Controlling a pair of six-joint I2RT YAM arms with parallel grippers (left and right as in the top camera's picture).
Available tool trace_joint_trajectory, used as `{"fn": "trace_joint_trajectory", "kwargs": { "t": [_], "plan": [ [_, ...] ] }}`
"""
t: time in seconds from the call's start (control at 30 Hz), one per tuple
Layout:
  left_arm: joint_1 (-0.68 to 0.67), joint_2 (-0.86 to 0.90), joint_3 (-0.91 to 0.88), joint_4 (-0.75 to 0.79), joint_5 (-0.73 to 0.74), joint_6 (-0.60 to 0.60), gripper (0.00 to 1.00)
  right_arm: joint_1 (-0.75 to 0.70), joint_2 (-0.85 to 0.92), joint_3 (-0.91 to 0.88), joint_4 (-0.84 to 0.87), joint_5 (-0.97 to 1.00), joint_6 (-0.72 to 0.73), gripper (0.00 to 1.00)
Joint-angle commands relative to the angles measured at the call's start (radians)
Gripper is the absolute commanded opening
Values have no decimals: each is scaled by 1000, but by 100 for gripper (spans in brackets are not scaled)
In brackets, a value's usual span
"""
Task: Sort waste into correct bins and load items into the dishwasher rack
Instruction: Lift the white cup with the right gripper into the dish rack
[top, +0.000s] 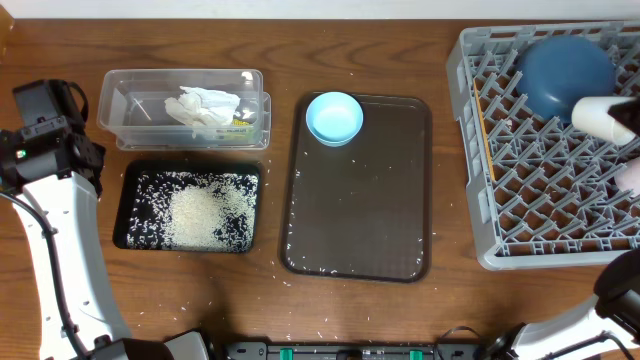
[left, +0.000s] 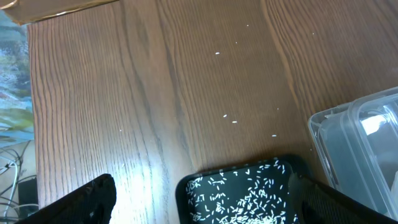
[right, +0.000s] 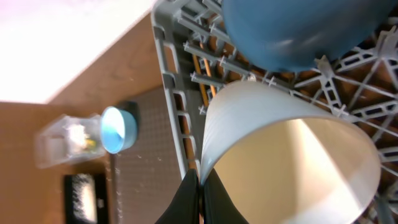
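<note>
My right gripper (right: 201, 182) is shut on the rim of the cream cup (right: 286, 155), which lies on its side over the grey dishwasher rack (top: 480, 200). In the rack are the dark-blue dish (top: 565, 70), the pink cup (top: 632, 175) and the chopsticks (top: 486, 140). The light-blue bowl (top: 334, 117) stands upright on the brown serving tray (top: 300, 230). My left gripper (left: 200, 186) hangs open to the left of the black tray (top: 125, 210), which holds rice (top: 205, 215). The clear tub (top: 115, 100) holds the napkin (top: 205, 108) and wrapper (top: 240, 122).
Loose rice grains are scattered on the serving tray and on the wooden table (top: 400, 50) around it. My left arm (top: 45, 230) runs up the left side. Part of my right arm (top: 620, 290) shows at the bottom right corner.
</note>
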Motion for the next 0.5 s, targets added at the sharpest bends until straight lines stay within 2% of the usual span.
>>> {"fn": "trace_joint_trajectory", "kwargs": {
  "t": [0.0, 0.2, 0.47],
  "plan": [
    [3, 3, 3, -3, -5, 13, 91, -39, 30, -85, 46, -241, -71, 1],
    [3, 3, 3, -3, -5, 13, 91, -55, 110, -166, 140, -372, -88, 1],
    [3, 3, 3, -3, -5, 13, 91, -40, 215, -166, 198, -347, -89, 3]
  ]
}}
